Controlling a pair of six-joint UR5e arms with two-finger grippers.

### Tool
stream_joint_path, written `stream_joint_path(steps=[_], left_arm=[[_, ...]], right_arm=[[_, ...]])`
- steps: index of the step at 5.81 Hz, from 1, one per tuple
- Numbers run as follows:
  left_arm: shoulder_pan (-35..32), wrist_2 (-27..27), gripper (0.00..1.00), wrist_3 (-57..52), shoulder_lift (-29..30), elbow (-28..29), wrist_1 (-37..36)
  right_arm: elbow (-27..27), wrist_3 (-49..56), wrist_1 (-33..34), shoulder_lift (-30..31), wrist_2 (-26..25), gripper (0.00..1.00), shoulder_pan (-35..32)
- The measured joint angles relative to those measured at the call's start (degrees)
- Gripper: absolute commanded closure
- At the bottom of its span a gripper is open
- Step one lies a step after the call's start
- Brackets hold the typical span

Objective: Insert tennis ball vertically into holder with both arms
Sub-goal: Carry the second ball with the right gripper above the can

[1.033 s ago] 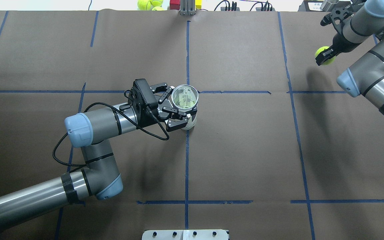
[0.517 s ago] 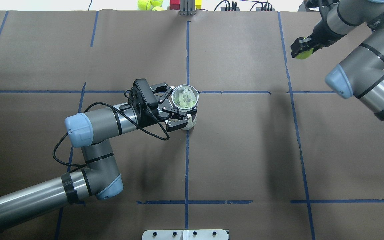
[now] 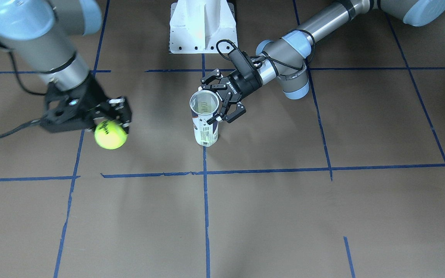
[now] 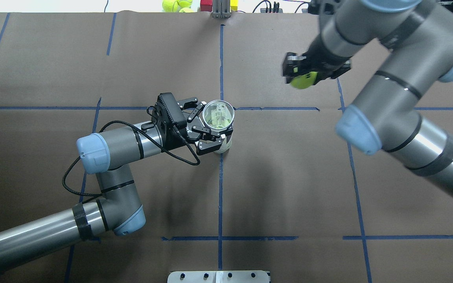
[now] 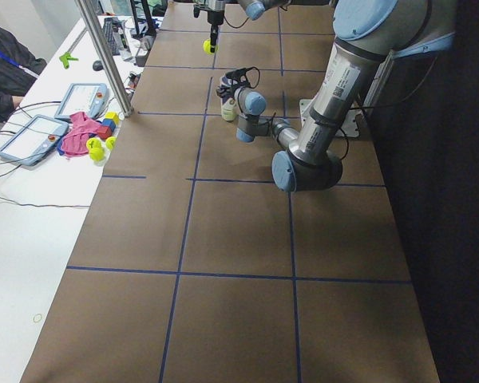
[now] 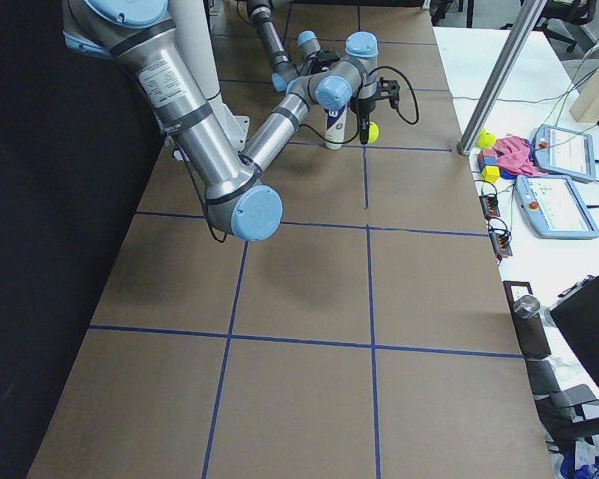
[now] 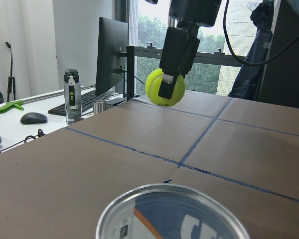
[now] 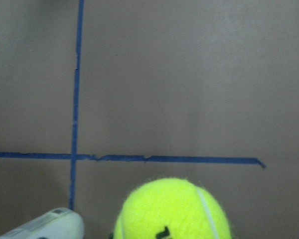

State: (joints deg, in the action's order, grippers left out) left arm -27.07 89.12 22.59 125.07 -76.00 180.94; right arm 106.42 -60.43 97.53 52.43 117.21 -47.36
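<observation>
The holder (image 4: 218, 116), a clear tube with a navy-and-white label, stands upright near the table's middle, open end up; it also shows in the front view (image 3: 205, 121). My left gripper (image 4: 210, 126) is shut on its upper part from the side (image 3: 219, 98). My right gripper (image 4: 310, 72) is shut on a yellow-green tennis ball (image 4: 303, 80) and holds it in the air, to the right of and beyond the holder. The ball (image 3: 110, 134) hangs below the fingers. The left wrist view shows the tube's rim (image 7: 169, 211) with the ball (image 7: 164, 88) beyond it.
A white pedestal base (image 3: 203, 27) stands at the robot's edge of the table. Spare tennis balls (image 4: 175, 4) and coloured blocks (image 4: 207, 4) lie past the far edge. Tablets (image 5: 80, 100) and a water bottle (image 7: 71, 97) are on the side table. Blue tape lines cross the brown table cover.
My right arm has swung left from the far right edge toward the middle, carrying the tennis ball closer to the holder. The left arm and the holder have not moved.
</observation>
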Motion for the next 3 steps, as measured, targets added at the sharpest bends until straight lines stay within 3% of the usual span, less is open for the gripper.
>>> stream_joint_path(steps=[2, 3], left_arm=[[0.0, 0.0, 0.15, 0.0, 0.0, 0.1, -0.1], [0.0, -0.1, 0.15, 0.0, 0.0, 0.1, -0.2]], right_arm=[[1.3, -8.8, 9.4, -8.8, -3.6, 0.83, 5.6], [1.2, -11.8, 10.5, -11.0, -5.5, 0.82, 8.0]])
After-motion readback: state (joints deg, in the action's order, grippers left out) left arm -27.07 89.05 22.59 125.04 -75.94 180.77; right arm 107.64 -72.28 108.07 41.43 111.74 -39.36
